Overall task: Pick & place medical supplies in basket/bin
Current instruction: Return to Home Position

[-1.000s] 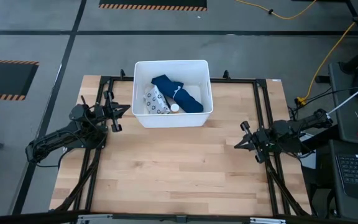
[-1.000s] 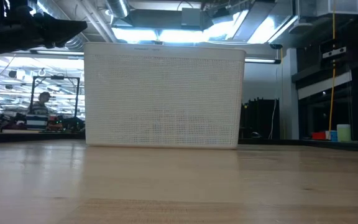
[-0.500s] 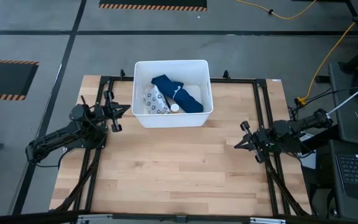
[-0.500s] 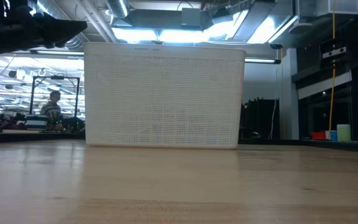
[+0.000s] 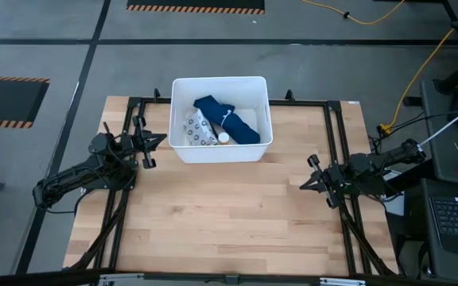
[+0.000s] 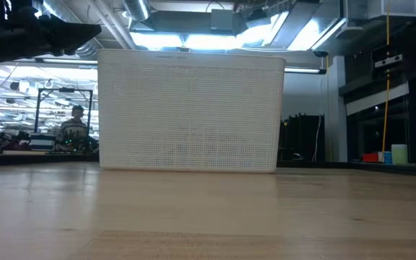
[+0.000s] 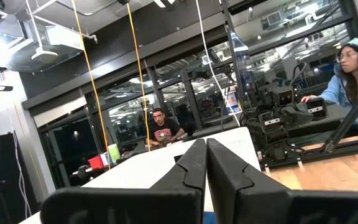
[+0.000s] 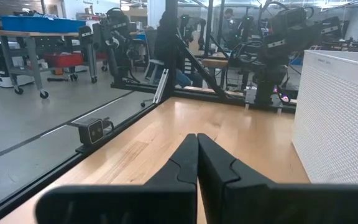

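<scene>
Since the supplies (image 5: 226, 121) sit in the white bin (image 5: 220, 153), we judge homing about finished; left gripper (image 7: 206, 146) and right gripper (image 8: 197, 138) fingers together, empty; next, only settle.

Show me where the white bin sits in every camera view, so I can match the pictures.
High view: the white bin sits at the table's far middle.
Low view: its side wall fills the centre.
Left wrist view: its white wall shows close behind the left gripper.
Right wrist view: its perforated wall stands ahead of the right gripper, off to one side.
Shared landmark: the wooden table top under it.
</scene>
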Controlling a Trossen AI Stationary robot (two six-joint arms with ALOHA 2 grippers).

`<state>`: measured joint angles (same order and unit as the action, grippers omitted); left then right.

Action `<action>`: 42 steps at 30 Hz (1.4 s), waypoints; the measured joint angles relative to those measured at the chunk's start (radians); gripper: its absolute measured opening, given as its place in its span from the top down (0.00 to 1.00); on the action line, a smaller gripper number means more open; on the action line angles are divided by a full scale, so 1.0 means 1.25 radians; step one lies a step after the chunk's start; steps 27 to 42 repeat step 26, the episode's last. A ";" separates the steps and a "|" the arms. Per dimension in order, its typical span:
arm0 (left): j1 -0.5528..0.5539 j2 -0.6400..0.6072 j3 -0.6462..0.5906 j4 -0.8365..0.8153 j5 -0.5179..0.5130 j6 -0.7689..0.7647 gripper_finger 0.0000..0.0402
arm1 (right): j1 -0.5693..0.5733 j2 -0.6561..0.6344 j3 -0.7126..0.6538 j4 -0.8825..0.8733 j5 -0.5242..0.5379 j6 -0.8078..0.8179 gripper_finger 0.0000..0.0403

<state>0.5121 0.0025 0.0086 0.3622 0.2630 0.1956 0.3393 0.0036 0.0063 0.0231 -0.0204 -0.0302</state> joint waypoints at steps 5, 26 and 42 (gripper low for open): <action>0.000 0.000 0.000 0.000 0.000 0.000 0.98 | 0.000 0.000 0.000 0.000 0.000 0.000 0.99; 0.000 0.000 0.000 0.000 0.000 0.000 0.98 | 0.000 0.000 0.000 0.000 0.000 0.000 0.99; 0.000 0.000 0.000 0.000 0.000 0.000 0.98 | 0.000 0.000 0.000 0.000 0.000 0.000 0.99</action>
